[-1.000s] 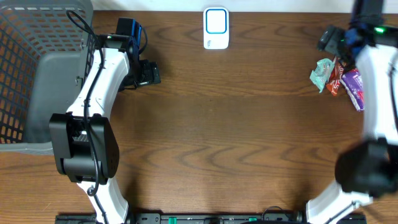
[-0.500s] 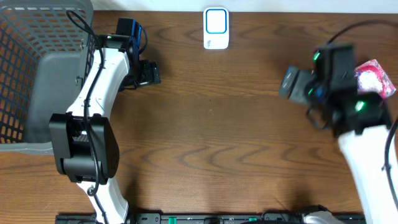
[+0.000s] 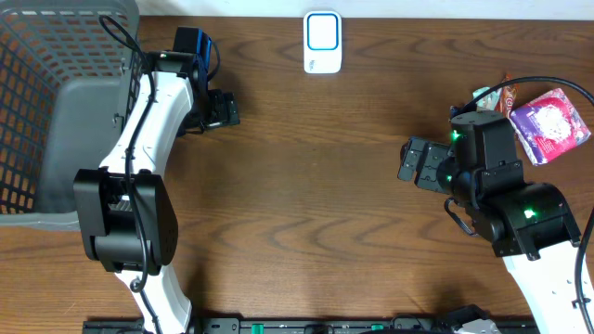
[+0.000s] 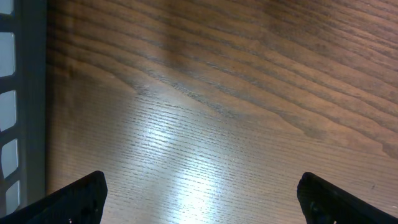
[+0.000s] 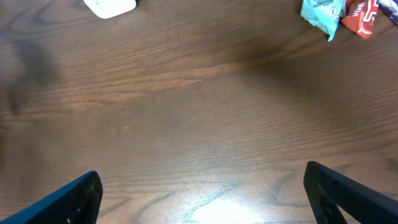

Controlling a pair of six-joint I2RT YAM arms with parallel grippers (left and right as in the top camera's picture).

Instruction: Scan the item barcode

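The items are snack packets at the table's back right: a purple packet (image 3: 549,125), a teal one (image 3: 482,95) and a red one (image 3: 508,89) partly behind my right arm. The right wrist view shows the teal packet (image 5: 322,14) and the red packet (image 5: 360,15) at its top right. The white scanner with a blue frame (image 3: 322,42) stands at the back middle, and its corner (image 5: 111,5) shows in the right wrist view. My right gripper (image 3: 414,162) (image 5: 205,202) is open over bare wood, left of the packets. My left gripper (image 3: 225,109) (image 4: 200,202) is open beside the basket, holding nothing.
A grey mesh basket (image 3: 42,83) fills the far left, and its wall (image 4: 25,93) runs along the left edge of the left wrist view. Bare brown wood lies between the two arms.
My right arm has swung from the back right corner toward the table's middle, uncovering the purple packet. The left arm has not moved.
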